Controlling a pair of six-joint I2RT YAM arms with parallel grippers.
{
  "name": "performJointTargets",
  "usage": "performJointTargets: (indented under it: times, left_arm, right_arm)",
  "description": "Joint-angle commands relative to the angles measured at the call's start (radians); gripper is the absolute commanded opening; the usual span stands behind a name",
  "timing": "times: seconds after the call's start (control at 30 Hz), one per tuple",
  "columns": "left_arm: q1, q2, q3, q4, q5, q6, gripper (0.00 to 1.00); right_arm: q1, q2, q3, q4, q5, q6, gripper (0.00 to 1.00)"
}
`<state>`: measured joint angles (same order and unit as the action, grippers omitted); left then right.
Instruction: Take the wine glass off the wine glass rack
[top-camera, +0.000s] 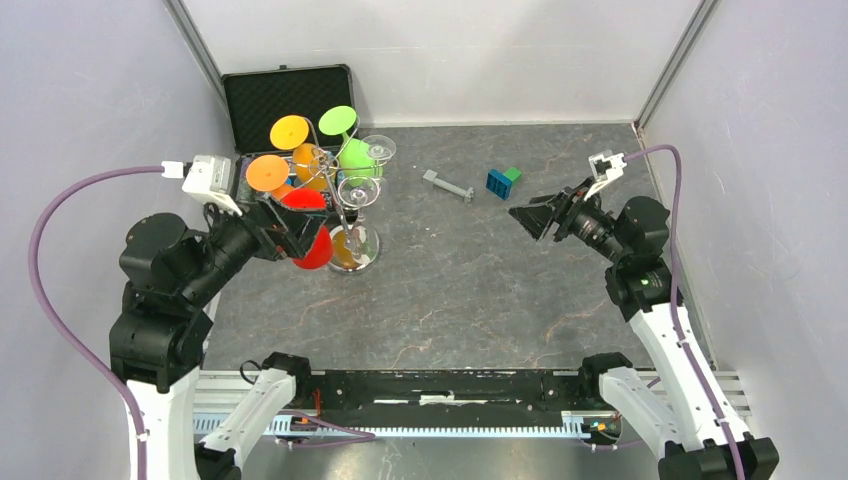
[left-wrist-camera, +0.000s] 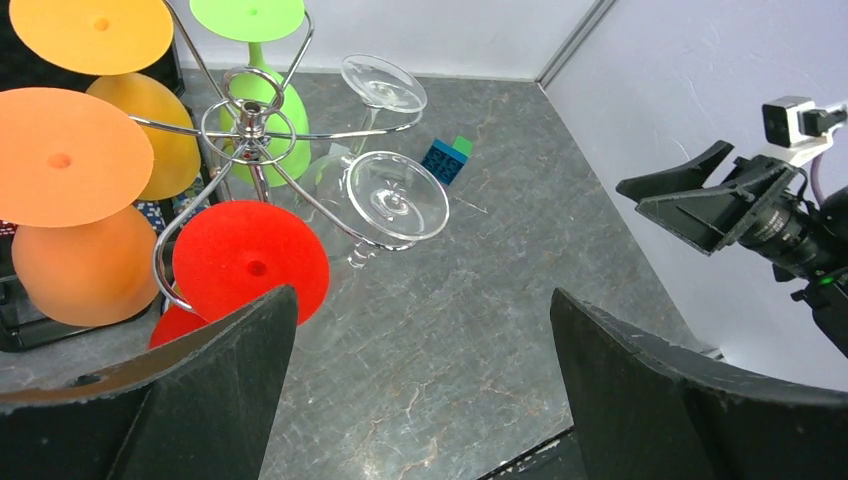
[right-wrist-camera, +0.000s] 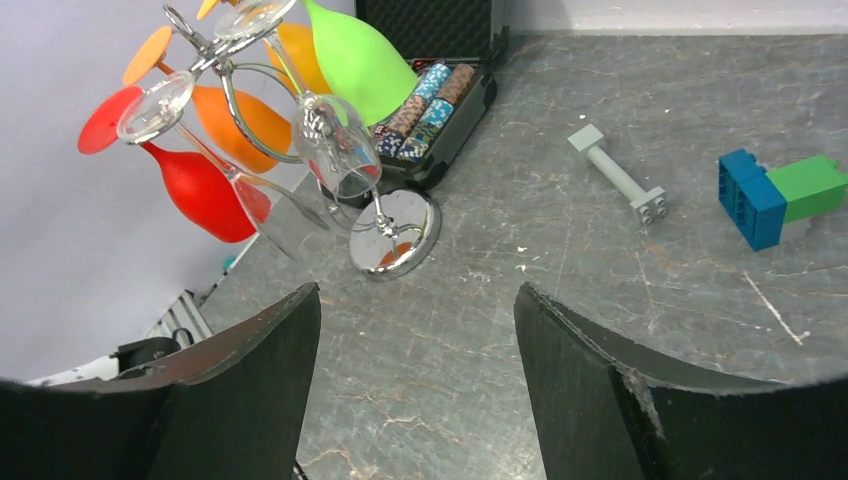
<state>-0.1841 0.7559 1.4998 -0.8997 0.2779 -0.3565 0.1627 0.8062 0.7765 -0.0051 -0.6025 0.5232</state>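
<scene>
Left gripper (left-wrist-camera: 418, 335) and right gripper (right-wrist-camera: 415, 312) gape empty; black case (right-wrist-camera: 472, 108) (lid up) holds poker chips (right-wrist-camera: 425, 108) beside wine glass rack (right-wrist-camera: 395, 235).

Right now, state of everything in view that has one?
wine glass rack: upright, loaded
red wine glass: hanging upside down on rack, ungripped
black case: lid open
left gripper: open, beside the rack
right gripper: open, empty
grey bar: lying flat
blue and green blocks: joined
</scene>
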Motion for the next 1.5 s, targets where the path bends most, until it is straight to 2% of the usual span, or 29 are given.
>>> performJointTargets:
  times: [0.0, 0.2, 0.43, 0.63, 0.83, 1.1, 1.47]
  left_arm:
    - [0.008, -0.047, -0.042, 0.058, 0.055, -0.022, 1.00]
    - [0.008, -0.087, -0.133, 0.148, 0.157, -0.044, 1.00]
    - [0.008, -0.109, -0.220, 0.275, 0.192, -0.062, 1.00]
    - [0.007, -0.126, -0.262, 0.374, 0.177, -0.088, 1.00]
    - [0.008, -0.117, -0.215, 0.350, 0.094, -0.059, 1.00]
    - [0.008, -0.145, -0.208, 0.283, -0.040, 0.034, 1.00]
    - [0.007, -0.178, -0.236, 0.286, -0.076, 0.043, 1.00]
  right_arm:
    - [0.009, 0.007, 0.001, 0.082, -0.012, 0.079, 0.76]
    - [0.103, 0.024, -0.035, 0.170, 0.001, 0.182, 0.76]
    - [0.371, 0.150, 0.041, 0.221, 0.138, 0.276, 0.77]
    - [0.498, 0.255, 0.026, 0.426, 0.303, 0.521, 0.78]
    - [0.611, 0.447, 0.246, 0.437, 0.323, 0.544, 0.78]
    - [0.676, 0.676, 0.486, 0.437, 0.323, 0.544, 0.78]
    - [0.690, 0.716, 0.514, 0.437, 0.323, 0.544, 0.78]
